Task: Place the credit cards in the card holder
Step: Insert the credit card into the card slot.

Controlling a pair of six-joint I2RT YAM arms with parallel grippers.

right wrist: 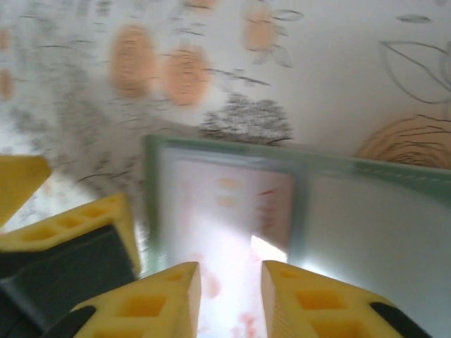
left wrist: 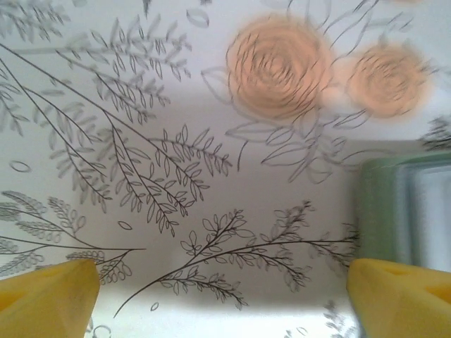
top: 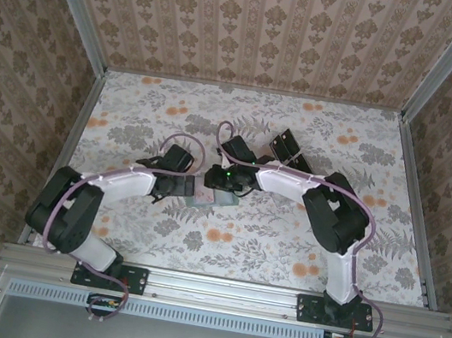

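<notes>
**Step in hand:** seating a credit card (right wrist: pixel 225 211) in the card holder (right wrist: pixel 151 204).

**Position:** the whitish card lies within the green holder's rim. The holder rests mid-surface (top: pixel 282 248) between the two arms.

**Right pincer** (right wrist: pixel 229 296): jaws slightly parted over the card's near edge, apparently pinching nothing.

**Left pincer** (left wrist: pixel 225 303): spread wide and empty, with the holder just beside one fingertip.

**Next move (judgement):** press the card fully home and brace the holder against sliding.
</notes>
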